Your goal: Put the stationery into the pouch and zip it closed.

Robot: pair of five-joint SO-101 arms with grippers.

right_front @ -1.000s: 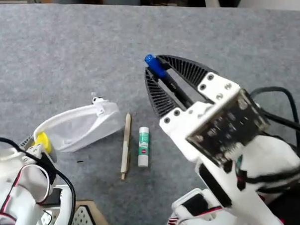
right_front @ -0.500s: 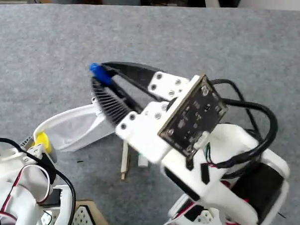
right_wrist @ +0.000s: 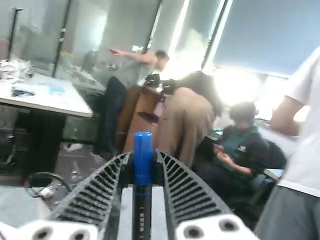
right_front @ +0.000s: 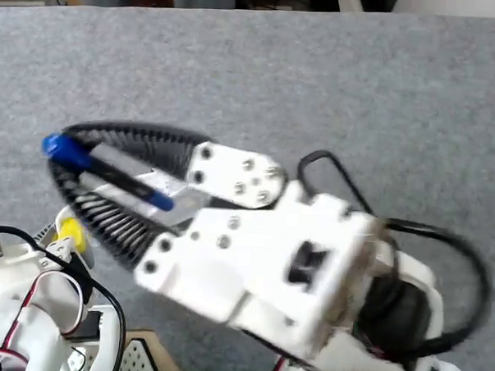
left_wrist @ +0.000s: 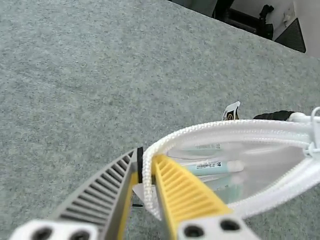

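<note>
My right gripper [right_front: 64, 161] hangs raised over the table's left side, shut on a pen with a blue cap [right_front: 64, 149]; in the right wrist view the pen [right_wrist: 142, 165] stands between the ribbed black fingers [right_wrist: 95, 192]. My left gripper [left_wrist: 145, 172] is shut on the rim of the white mesh pouch [left_wrist: 240, 132], whose mouth gapes open. Through the mouth a white and teal tube can be seen lying inside. In the high view the left gripper's yellow finger [right_front: 71, 231] peeks out at the lower left; the right arm hides the pouch.
Grey cloth [right_front: 358, 92] covers the table. The right arm's white body [right_front: 293, 278] fills the lower middle of the high view. The left arm's base and wires [right_front: 28, 316] sit at the lower left corner.
The right arm has swung left with the blue-capped pen, from the table's middle to above the pouch, and now covers the pouch, the wooden stick and the glue stick. The left arm stayed put.
</note>
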